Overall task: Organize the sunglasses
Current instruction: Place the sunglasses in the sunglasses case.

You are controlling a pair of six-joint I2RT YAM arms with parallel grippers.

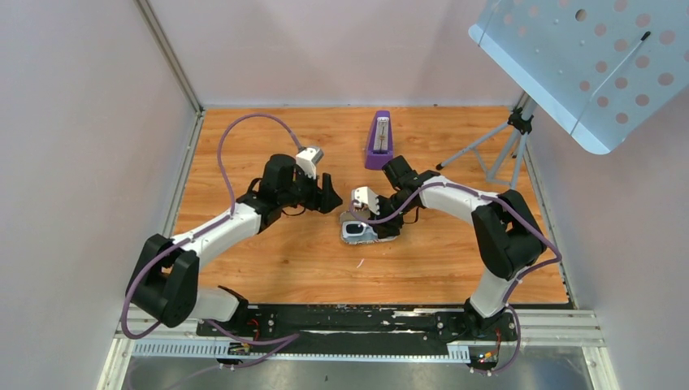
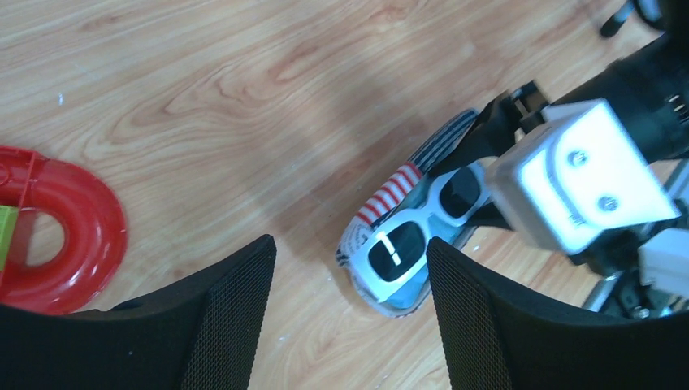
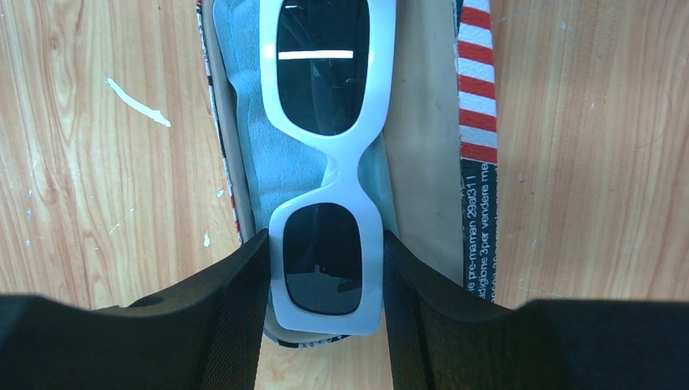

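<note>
Sunglasses [image 3: 345,175] pinched by one lens in the right claw [image 3: 325,244] already lie in the case [image 3: 475,97], ready to be let go; left claw [image 2: 349,248] gapes empty.

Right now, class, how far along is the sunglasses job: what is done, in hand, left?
Done: the case lies open with the cloth inside. In hand: the right tool grips the sunglasses by one lens, lengthwise over the cloth. Left: letting go and probably shutting the case. The left tool hangs open, empty.
</note>
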